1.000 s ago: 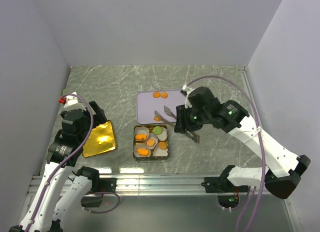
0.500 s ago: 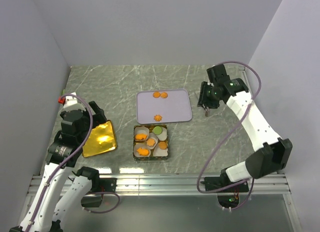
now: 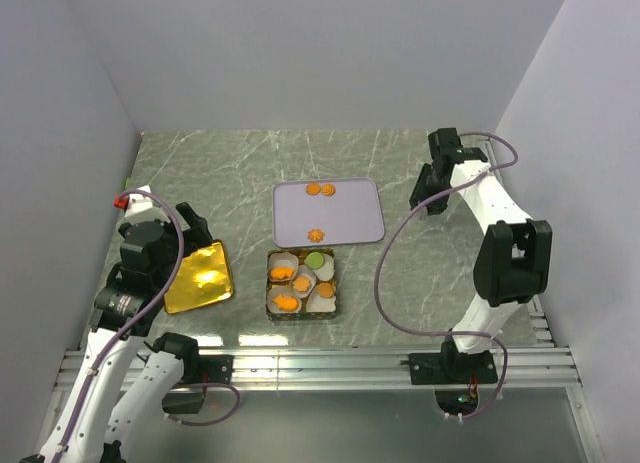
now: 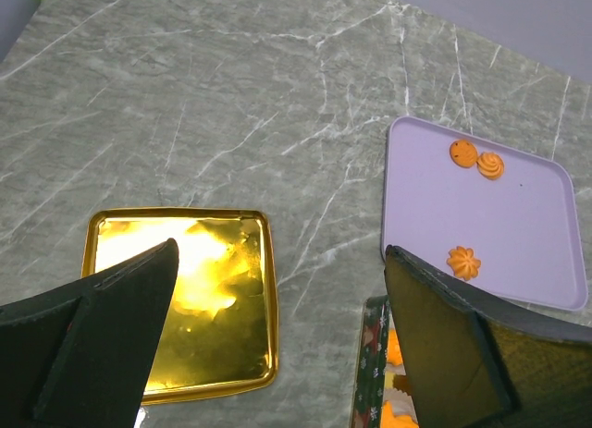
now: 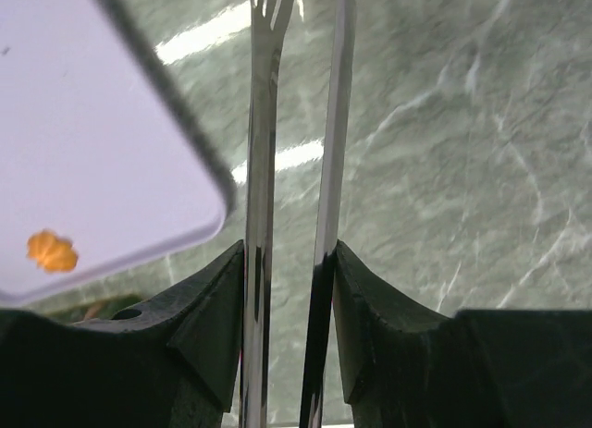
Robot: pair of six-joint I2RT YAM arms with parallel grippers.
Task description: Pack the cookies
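Observation:
Three orange cookies (image 3: 313, 189) lie on the lilac tray (image 3: 350, 218): two at its far edge, one flower-shaped (image 3: 316, 234) near its front edge. Several more orange cookies (image 3: 281, 273) and a light-green one (image 3: 315, 259) sit in paper cups inside the square tin (image 3: 300, 283). My right gripper (image 3: 428, 198) hangs to the right of the tray, shut on metal tongs (image 5: 264, 169) whose two arms run between its fingers (image 5: 208, 308); nothing shows between the tong arms. My left gripper (image 4: 277, 252) stands open above the gold lid (image 4: 185, 308).
The gold lid (image 3: 200, 276) lies left of the tin. Grey walls close in the marble table on three sides. The right arm reaches over the right side of the table toward the back. A metal rail runs along the near edge.
My right arm has swung away from above the tin and tray to the back right, carrying the tongs with it. The left arm has stayed put.

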